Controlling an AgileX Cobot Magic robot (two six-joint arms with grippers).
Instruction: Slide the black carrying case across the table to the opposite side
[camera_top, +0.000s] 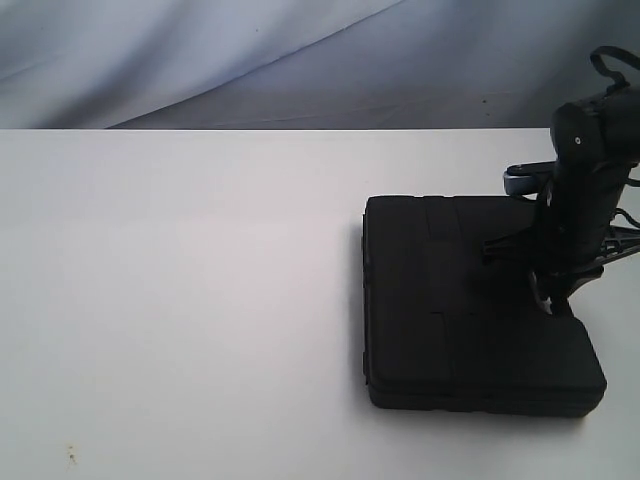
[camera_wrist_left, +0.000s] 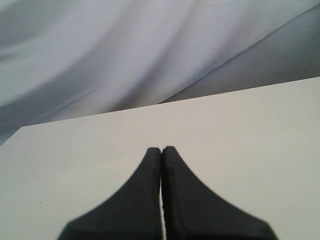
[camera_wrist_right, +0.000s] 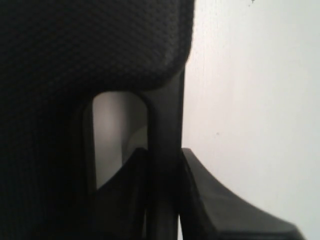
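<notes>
Case (camera_top: 470, 310) — black, lying flat on desk (camera_top: 180, 300), at 4 o'clock in the exterior view.
Right fingers (camera_wrist_right: 220, 205) — clamped across handle (camera_wrist_right: 165, 130) at the case's 3 o'clock edge.
Left fingers (camera_wrist_left: 130, 205): pressed together, empty, over bare desk.
Handling: push low and steady toward 9 o'clock, without lifting and guarding against yaw.

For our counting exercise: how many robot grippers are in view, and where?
2. The left gripper, shut, is above the table, in the left wrist view only. The right gripper clamps the handle of the black carrying case, at the exterior view's right.
</notes>
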